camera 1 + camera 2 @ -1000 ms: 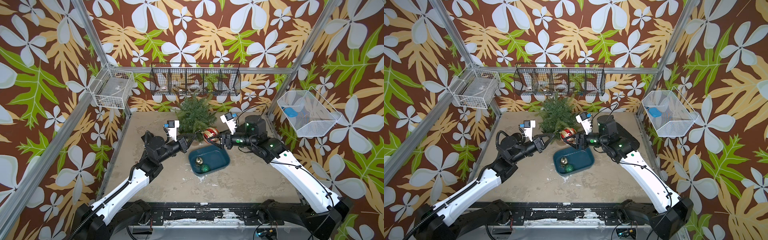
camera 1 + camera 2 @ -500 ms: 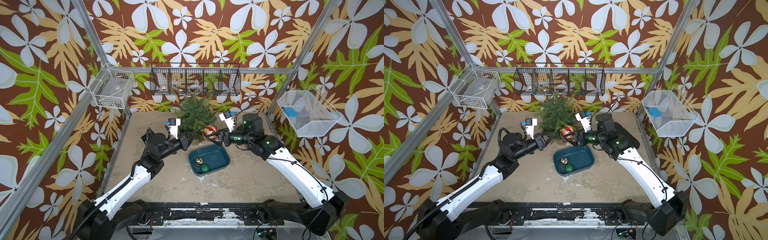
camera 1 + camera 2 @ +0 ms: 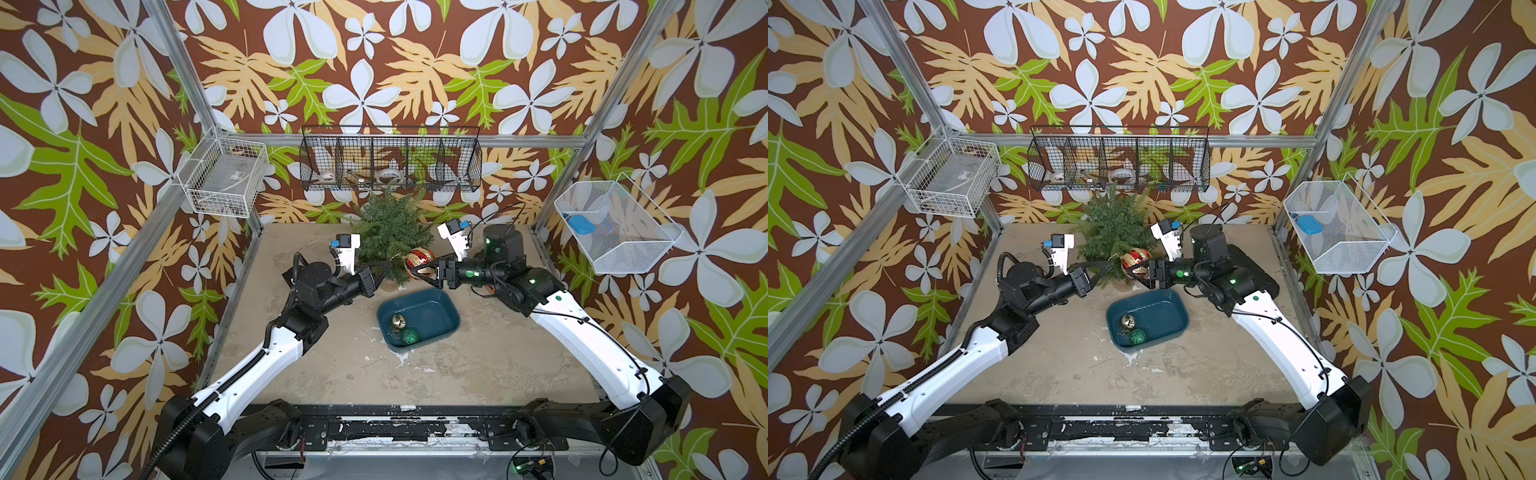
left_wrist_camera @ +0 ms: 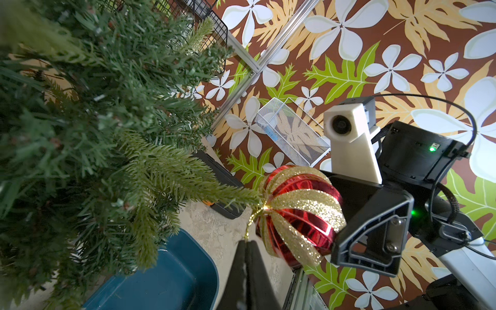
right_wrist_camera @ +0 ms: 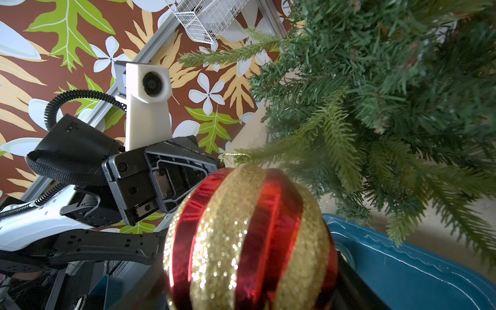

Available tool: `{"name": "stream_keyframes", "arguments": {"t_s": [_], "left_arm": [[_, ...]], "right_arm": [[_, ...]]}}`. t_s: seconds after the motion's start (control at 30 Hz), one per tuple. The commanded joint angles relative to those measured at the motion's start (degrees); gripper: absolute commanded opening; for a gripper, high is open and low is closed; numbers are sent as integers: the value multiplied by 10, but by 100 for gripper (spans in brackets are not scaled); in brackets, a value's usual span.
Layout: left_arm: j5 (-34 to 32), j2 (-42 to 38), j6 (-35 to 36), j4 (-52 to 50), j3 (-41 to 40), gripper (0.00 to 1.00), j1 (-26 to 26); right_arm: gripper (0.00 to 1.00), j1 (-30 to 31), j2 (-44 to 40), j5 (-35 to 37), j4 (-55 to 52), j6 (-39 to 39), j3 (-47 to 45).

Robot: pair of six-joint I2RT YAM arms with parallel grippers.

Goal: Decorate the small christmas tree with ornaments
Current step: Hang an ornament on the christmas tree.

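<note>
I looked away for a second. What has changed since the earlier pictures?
Both arms moved the striped ball only slightly, and it was already beside the tree. The right gripper still clamps the ball; the left gripper still pinches its gold loop. Tub, gold ball and green ball stayed put.

The tree's base is hidden behind its own branches in both top views, and the striped bauble's underside is cut off in the right wrist view.

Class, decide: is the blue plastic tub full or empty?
Neither: the blue plastic tub holds two baubles, a shiny gold ball and a glittery green ball; most is bare.
</note>
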Motion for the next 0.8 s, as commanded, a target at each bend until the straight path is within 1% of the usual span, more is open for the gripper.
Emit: {"name": "stream_keyframes", "arguments": {"t_s": [0.0, 0.23, 0.77], "left_arm": [[11, 4, 1, 12, 8, 0, 3], [19, 19, -3, 13, 17, 0, 3], [29, 39, -5, -9, 28, 0, 4]], "right_arm": [[73, 0, 4, 0, 20, 2, 6], [73, -1, 7, -3, 20, 3, 9], [73, -9, 3, -10, 34, 16, -25]]}}
